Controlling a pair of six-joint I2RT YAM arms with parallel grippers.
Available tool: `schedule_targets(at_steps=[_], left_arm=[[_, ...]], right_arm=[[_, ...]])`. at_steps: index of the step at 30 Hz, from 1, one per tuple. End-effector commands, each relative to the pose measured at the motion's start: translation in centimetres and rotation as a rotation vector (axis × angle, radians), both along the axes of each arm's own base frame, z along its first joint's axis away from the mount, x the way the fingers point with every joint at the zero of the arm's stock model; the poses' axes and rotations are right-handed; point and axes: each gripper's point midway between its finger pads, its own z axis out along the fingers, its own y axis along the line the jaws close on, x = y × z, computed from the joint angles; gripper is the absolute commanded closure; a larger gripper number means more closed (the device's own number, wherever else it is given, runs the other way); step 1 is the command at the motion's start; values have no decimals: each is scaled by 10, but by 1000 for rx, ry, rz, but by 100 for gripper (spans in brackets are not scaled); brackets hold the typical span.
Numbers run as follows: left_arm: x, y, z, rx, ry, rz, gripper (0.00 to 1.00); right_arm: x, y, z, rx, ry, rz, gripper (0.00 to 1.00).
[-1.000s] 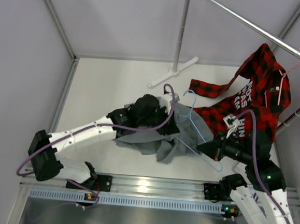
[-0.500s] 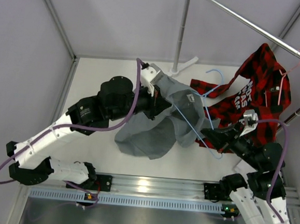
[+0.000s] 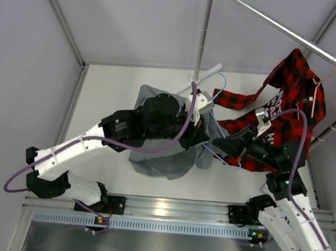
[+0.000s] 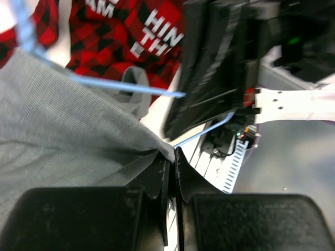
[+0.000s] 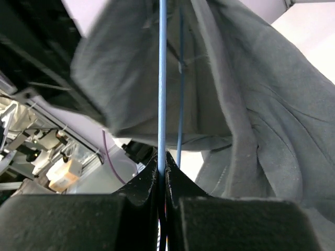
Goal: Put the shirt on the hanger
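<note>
The grey shirt (image 3: 165, 157) hangs in a bunch at mid-table, partly hidden under my left arm. My left gripper (image 3: 203, 141) is shut on an edge of the shirt (image 4: 78, 136), as the left wrist view (image 4: 171, 157) shows. The light-blue hanger (image 3: 219, 78) runs through the cloth, its hook up by the pole. My right gripper (image 3: 217, 144) is shut on the hanger's wire (image 5: 162, 78); in the right wrist view (image 5: 162, 168) the wire rises straight from the jaws, with the shirt (image 5: 261, 104) behind it.
A red-and-black plaid shirt (image 3: 286, 106) hangs on a pink hanger (image 3: 321, 85) from the rail (image 3: 280, 29) at the right. The rack's pole (image 3: 204, 35) and white foot (image 3: 185, 86) stand at the back. Walls close the left and back.
My left arm has swung the shirt up and back, then right and nearer, so both grippers now meet. The hanger's hook has moved left, toward the pole.
</note>
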Motion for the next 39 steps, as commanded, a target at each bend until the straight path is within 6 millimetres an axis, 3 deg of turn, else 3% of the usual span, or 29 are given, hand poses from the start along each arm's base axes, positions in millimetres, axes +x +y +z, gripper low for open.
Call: schedule_targets(at_steps=[1,5,6,7,10,11,12,13,14,15,17,22,24,27,28,29,30,33,36,39], left_arm=[[-34,-5,42,-89,-23,-116,100],[-17,1,32,-17,-56,-18,100],[-5,7,33,-3,-78,48,100],[19,20,33,22,-120,201,100],[59,50,41,58,-192,477,100],[66,55,44,58,-203,516,100],[69,55,53,46,-218,526,100],[71,48,52,59,-229,509,100],[65,36,55,53,-226,437,100],[59,28,69,29,-250,368,100],[39,1,66,20,-232,192,100],[25,-17,48,51,-189,73,100],[2,-27,44,37,-159,-70,100],[-14,-33,52,4,-156,-166,100],[-13,-30,62,-15,-172,-159,95],[-11,-27,68,-21,-194,-149,81],[-4,-20,76,-24,-219,-104,51],[6,-6,92,-23,-305,-54,12],[17,9,113,-28,-399,7,3],[38,20,136,-30,-518,108,2]], right_arm=[[0,-1,49,112,-200,-31,100],[-4,1,67,110,-298,-24,100],[-4,3,68,88,-307,-9,100],[6,2,62,38,-277,-49,100],[22,-19,66,107,-288,-250,100],[19,-23,69,151,-308,-272,100],[18,-24,61,199,-276,-267,100],[14,-23,64,230,-294,-246,100],[8,-21,73,263,-338,-217,100],[9,-14,69,252,-321,-178,100],[7,-10,74,270,-342,-153,100],[9,-8,77,310,-343,-163,100],[13,-4,75,287,-346,-165,100],[19,-1,70,265,-348,-166,100],[19,-1,67,263,-346,-169,100],[22,-3,65,266,-346,-187,100],[21,-5,58,263,-344,-198,100],[20,-10,45,280,-343,-229,100],[14,-14,45,312,-369,-228,100],[6,-15,47,347,-398,-207,100]])
